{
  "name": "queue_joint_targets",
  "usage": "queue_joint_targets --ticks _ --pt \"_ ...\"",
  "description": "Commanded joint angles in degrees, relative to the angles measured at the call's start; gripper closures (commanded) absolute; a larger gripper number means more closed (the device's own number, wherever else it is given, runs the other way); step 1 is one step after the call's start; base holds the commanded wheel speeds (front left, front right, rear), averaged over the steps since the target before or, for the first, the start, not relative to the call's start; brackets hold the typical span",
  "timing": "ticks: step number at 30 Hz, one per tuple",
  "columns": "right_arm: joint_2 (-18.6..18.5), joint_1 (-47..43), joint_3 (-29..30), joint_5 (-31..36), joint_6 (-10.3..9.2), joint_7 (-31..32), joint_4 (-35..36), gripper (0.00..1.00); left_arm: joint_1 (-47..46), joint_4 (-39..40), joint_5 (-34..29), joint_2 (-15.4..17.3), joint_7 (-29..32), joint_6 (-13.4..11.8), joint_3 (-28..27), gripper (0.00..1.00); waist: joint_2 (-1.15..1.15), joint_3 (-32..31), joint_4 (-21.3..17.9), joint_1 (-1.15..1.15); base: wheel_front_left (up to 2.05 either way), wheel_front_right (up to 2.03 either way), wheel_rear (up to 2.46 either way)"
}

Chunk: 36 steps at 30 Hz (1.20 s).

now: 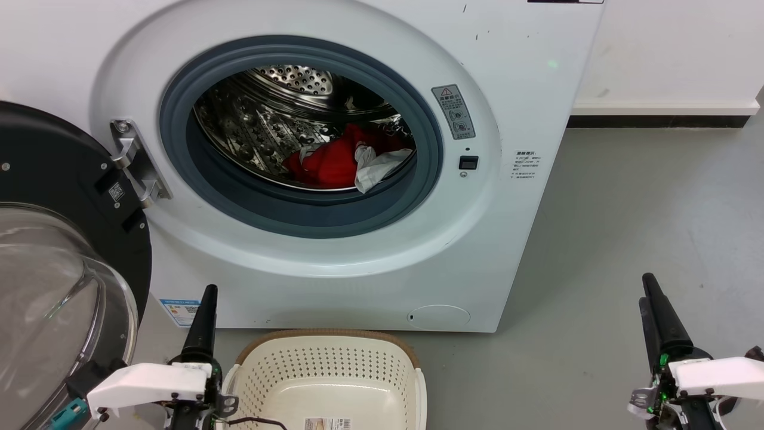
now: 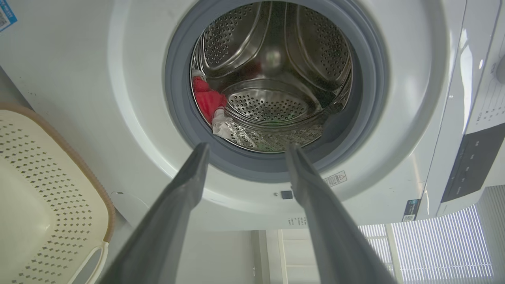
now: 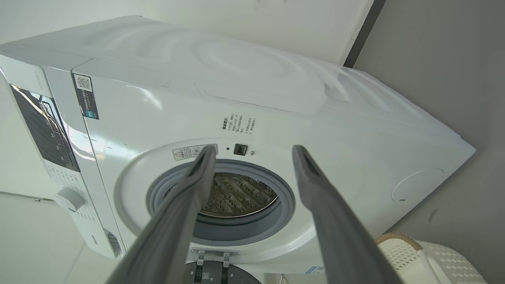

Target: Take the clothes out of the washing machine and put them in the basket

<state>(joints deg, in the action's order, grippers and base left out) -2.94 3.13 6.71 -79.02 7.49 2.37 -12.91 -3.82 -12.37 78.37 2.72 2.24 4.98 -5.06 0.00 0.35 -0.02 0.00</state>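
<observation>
Left gripper (image 2: 247,148) fingers spread wide, holding nothing, pointing at drum mouth. Right gripper (image 3: 254,149) likewise parted, empty. Red-and-white clothes (image 1: 334,164) lie low in washing machine (image 1: 525,89) drum. Door (image 1: 65,179) open. Basket (image 1: 322,333) on floor below, no fabric seen inside. Judged: nothing done yet; reach, grasp and transfer all left.

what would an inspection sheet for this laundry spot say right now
surface: grey floor; washer and basket stand on it
job's things: clothes lie inside the washer, its door swung open at the left; basket sits in front of the washer, nothing in the part seen
clutter: nothing seen
grippers: left gripper open, empty; right gripper open, empty; both point at the washer
cables: thin dark cable by the left wrist, over the basket's near edge
surroundings: white wall with dark skirting
</observation>
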Motion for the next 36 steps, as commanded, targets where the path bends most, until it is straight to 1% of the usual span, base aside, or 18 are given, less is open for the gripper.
queue_joint_targets --ticks 1,18,28,36 --pt "-0.02 0.20 -0.10 2.78 0.00 -0.63 1.82 0.00 -0.53 1.63 -2.74 0.12 -0.61 -0.51 0.47 0.00 0.00 0.01 0.00 0.00 0.00 0.00 0.00" --pt "-0.01 -2.36 -2.43 27.22 0.00 -4.62 8.01 0.00 1.10 4.06 -23.96 0.38 -4.56 -5.24 4.17 0.00 0.00 0.13 0.00 0.00 0.00 0.00 0.00" --pt "0.00 -3.66 -3.19 38.12 0.00 -6.61 9.81 0.00 1.64 5.26 -32.71 1.07 -6.58 -8.14 6.23 0.00 0.00 0.11 0.06 0.00 0.00 0.00 0.00" --pt "0.01 -4.45 -2.95 45.40 0.00 -8.12 10.76 0.00 2.13 6.50 -38.44 1.63 -8.03 -9.57 7.71 0.00 0.00 0.09 0.10 0.00 0.00 0.00 0.00"
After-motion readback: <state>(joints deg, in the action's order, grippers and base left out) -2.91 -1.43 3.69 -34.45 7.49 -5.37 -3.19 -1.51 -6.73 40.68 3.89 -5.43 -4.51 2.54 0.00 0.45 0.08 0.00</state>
